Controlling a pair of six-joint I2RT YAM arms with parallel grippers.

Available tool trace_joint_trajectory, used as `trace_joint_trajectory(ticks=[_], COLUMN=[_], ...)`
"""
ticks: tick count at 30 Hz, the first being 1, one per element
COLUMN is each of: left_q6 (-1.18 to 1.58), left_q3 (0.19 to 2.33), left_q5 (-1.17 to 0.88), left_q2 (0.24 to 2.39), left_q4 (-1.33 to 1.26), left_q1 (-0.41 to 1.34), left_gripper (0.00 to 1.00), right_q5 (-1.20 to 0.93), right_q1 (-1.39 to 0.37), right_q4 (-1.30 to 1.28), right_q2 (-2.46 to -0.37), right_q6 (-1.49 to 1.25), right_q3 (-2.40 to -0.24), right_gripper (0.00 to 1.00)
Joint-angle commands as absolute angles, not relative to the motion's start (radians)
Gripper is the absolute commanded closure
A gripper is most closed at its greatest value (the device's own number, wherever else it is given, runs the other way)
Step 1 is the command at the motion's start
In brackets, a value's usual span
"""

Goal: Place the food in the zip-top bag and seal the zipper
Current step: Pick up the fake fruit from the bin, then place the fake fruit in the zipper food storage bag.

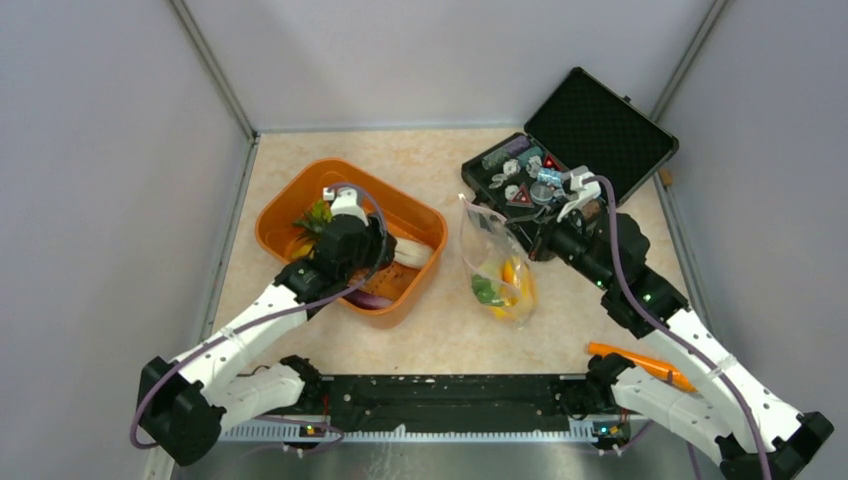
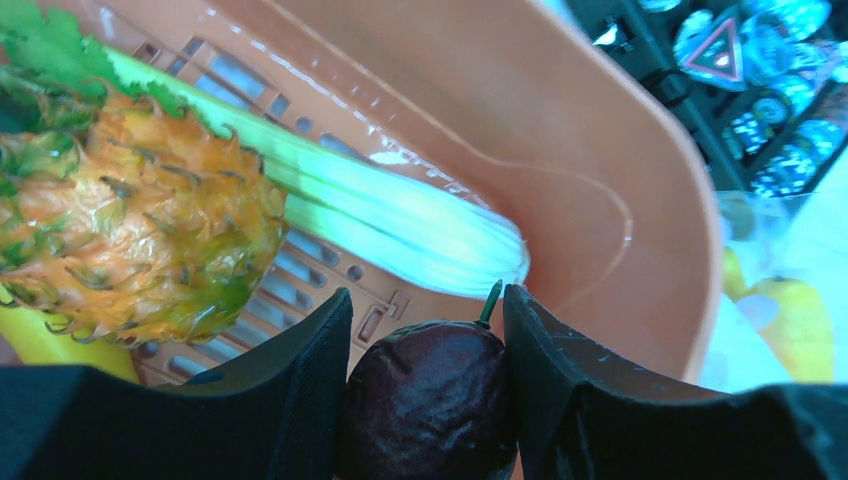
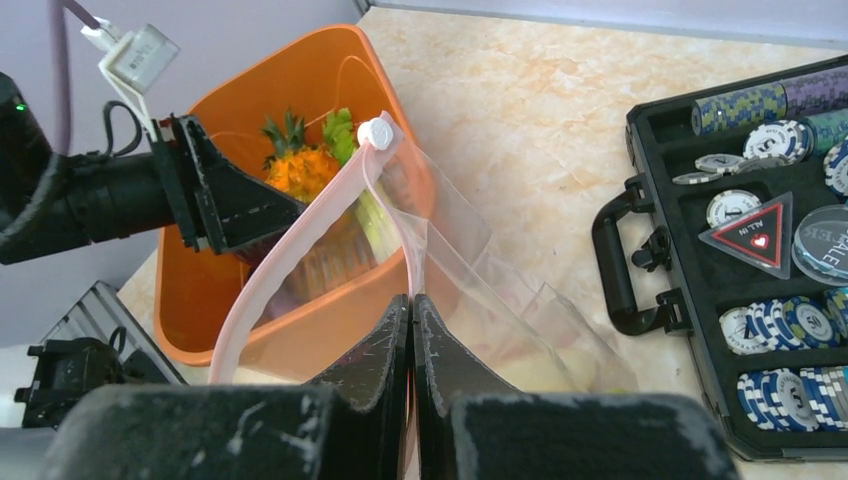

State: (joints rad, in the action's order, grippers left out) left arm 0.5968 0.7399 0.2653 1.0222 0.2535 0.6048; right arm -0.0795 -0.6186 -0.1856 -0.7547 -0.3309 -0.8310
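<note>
- Table (image 1: 440,340): everything sits within reach of both arms.
- Tub (image 1: 290,215): left of centre. It holds the food not yet bagged, so the picking happens here.
- Case (image 1: 600,125): open at the far right, no part in the task. It sits close behind the bag.
- Bag (image 1: 490,245): between tub and case, mouth raised toward the tub, which makes for a short carry. Yellow and green food (image 1: 505,285) already lies at its bottom.
- Right gripper (image 3: 412,300): fingers pressed together on the bag's rim. The pinch holds the mouth lifted and gaping.
- Pineapple (image 2: 130,210) and stalk (image 2: 400,225): lying on the tub floor, touching each other, clear of any finger.
- Left gripper (image 2: 428,300): fingers part-spread, one against each side of the eggplant (image 2: 430,400). Likely a firm grip; whether the eggplant is off the floor cannot be told.
- Zipper (image 3: 300,240): the pink strip hangs parted and unsealed. Sealing must wait until the tub is emptied.
</note>
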Motion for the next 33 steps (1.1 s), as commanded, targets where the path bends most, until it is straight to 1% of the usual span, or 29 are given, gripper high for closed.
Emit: trace_joint_trajectory(ticks=[1,6,12,16,18,22,25,28,31,33], left_q6=[0.574,0.583,0.560,0.609,0.668,0.831,0.882,0.798,0.606,0.529], left_q3=[0.820,0.860,0.933,0.977,0.959,0.879,0.887,0.903,0.969,1.004], left_q5=[0.187,0.072,-0.134,-0.267,-0.336,-0.485,-0.523,-0.518,-0.472,-0.432], left_q2=[0.979,0.940,0.918,0.927,0.923,0.953,1.022,1.060,1.107,1.148], left_q4=[0.258,0.248,0.144,0.081,-0.029,-0.353,-0.414,-0.440,-0.295,-0.211], left_q1=[0.608,0.608,0.608,0.608,0.608,0.609,0.628,0.689,0.767,0.807], left_gripper=[0.77,0.77,0.76,0.76,0.75,0.75,0.75,0.72,0.69,0.70], right_q5=[-0.074,-0.083,-0.140,-0.153,-0.158,-0.161,-0.177,-0.197,-0.199,-0.217], right_q1=[-0.614,-0.614,-0.614,-0.614,-0.614,-0.614,-0.614,-0.614,-0.614,-0.614], right_q4=[-0.135,-0.120,-0.148,-0.140,-0.125,-0.096,-0.090,-0.065,-0.054,-0.028], right_q2=[-0.764,-0.774,-0.820,-0.843,-0.847,-0.850,-0.850,-0.855,-0.865,-0.867], right_q6=[-0.362,-0.389,-0.392,-0.415,-0.430,-0.458,-0.469,-0.463,-0.481,-0.498], right_q3=[-0.829,-0.820,-0.875,-0.885,-0.880,-0.863,-0.865,-0.849,-0.844,-0.839], right_gripper=[1.00,1.00,1.00,1.00,1.00,1.00,1.00,1.00,1.00,1.00])
